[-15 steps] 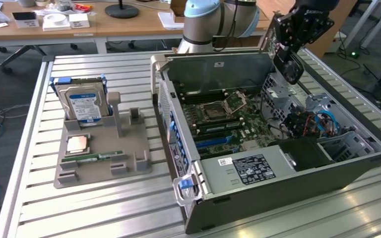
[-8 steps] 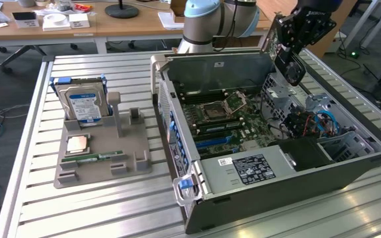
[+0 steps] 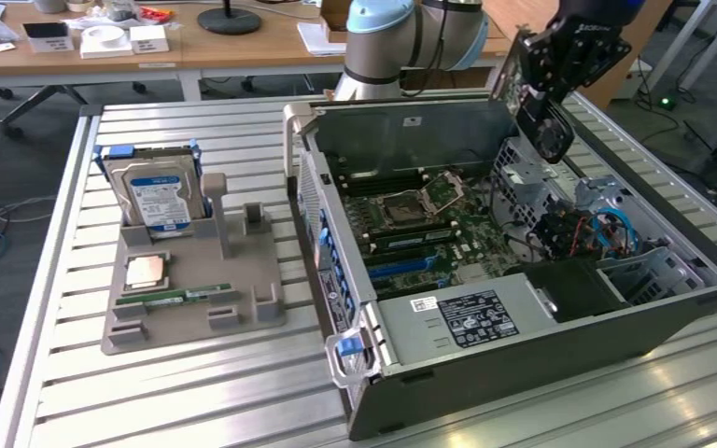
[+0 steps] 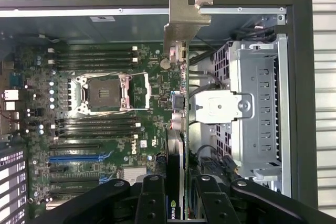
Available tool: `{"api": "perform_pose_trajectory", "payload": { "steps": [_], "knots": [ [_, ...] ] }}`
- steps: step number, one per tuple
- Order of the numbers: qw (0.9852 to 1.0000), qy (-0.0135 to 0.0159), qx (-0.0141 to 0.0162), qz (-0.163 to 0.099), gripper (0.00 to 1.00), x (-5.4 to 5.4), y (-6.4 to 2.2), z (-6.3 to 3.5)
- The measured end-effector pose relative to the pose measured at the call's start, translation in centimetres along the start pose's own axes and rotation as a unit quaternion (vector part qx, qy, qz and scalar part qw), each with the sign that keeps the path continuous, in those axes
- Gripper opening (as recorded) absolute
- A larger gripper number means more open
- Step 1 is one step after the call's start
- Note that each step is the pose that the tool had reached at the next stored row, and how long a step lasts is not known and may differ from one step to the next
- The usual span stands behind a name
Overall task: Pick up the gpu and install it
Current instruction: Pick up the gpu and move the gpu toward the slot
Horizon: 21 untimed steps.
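The pincer (image 4: 178,205) is clamped on the gpu (image 4: 182,129), a thin dark circuit card with a metal end bracket. The card's long axis runs straight out from the fingers, edge-on above the green motherboard (image 4: 105,129).

Bright, even room light comes from above; pale glare lies on the slats of the metal surface (image 3: 184,401). Inside the computer case (image 3: 583,345) the shadows are soft and dark

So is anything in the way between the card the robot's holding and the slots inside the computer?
Nothing visible is. The gripper is shut on the gpu, above the open case. The blue slot on the motherboard lies bare. The cables sit off to the side by the drive cage.
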<state>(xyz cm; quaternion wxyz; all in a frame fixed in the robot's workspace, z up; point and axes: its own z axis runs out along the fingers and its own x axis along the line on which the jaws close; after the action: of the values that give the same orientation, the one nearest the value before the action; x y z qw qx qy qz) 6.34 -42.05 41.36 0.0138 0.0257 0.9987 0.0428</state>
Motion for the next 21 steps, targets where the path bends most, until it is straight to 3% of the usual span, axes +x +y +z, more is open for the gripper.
{"api": "perform_pose_trajectory", "payload": {
  "steps": [13,21],
  "knots": [
    [1.0,0.0,-0.0001,0.0,0.26,0.01,-0.04,0.35],
    [1.0,0.0,0.0,0.0,0.26,-0.02,-0.63,0.3]
  ]
}}
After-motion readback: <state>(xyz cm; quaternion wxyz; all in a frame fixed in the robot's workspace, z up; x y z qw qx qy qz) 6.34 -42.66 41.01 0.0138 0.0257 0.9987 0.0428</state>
